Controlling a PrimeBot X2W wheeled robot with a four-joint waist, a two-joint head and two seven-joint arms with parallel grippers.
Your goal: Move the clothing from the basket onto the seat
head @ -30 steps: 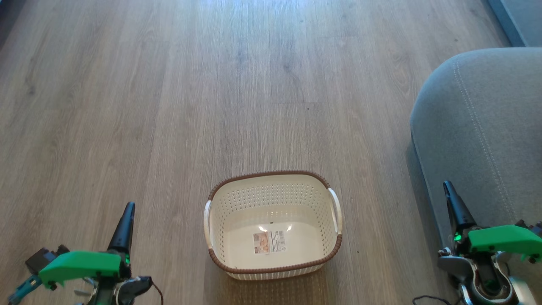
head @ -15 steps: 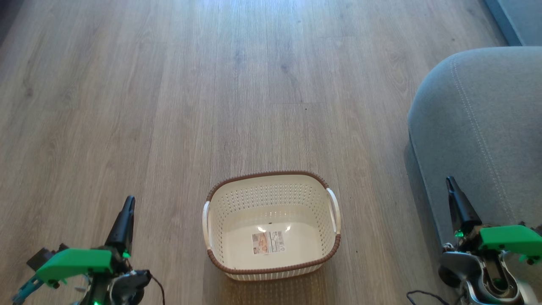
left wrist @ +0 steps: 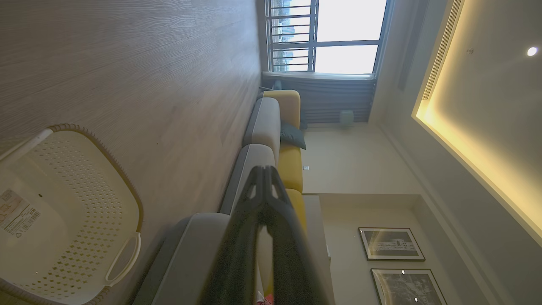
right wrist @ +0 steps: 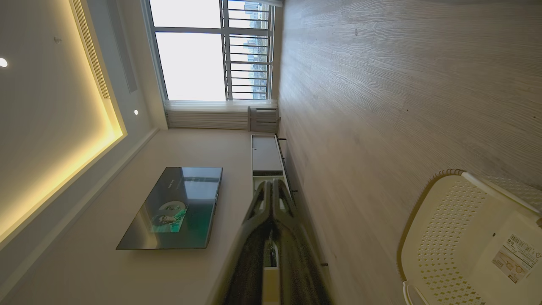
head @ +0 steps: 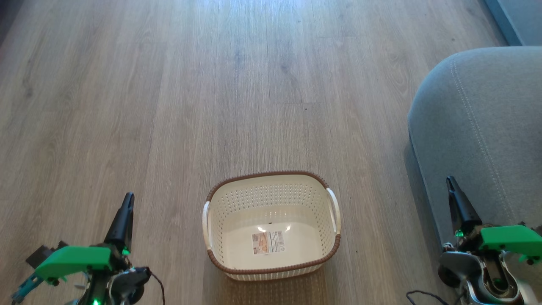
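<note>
Wood floor (head: 127,84) bears the basket (head: 271,197) between left gripper (head: 128,199) and right gripper (head: 450,182), both closed, empty.

Wood-grain floor (head: 169,106) reaches a bright window (right wrist: 190,55); a television (right wrist: 178,207) hangs on a wall (right wrist: 203,148).

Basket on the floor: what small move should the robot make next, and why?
Probably none; rest both arms: the cream perforated plastic basket is bare inside save a paper sticker, and the left end effector and right end effector are shut, holding nothing.
</note>
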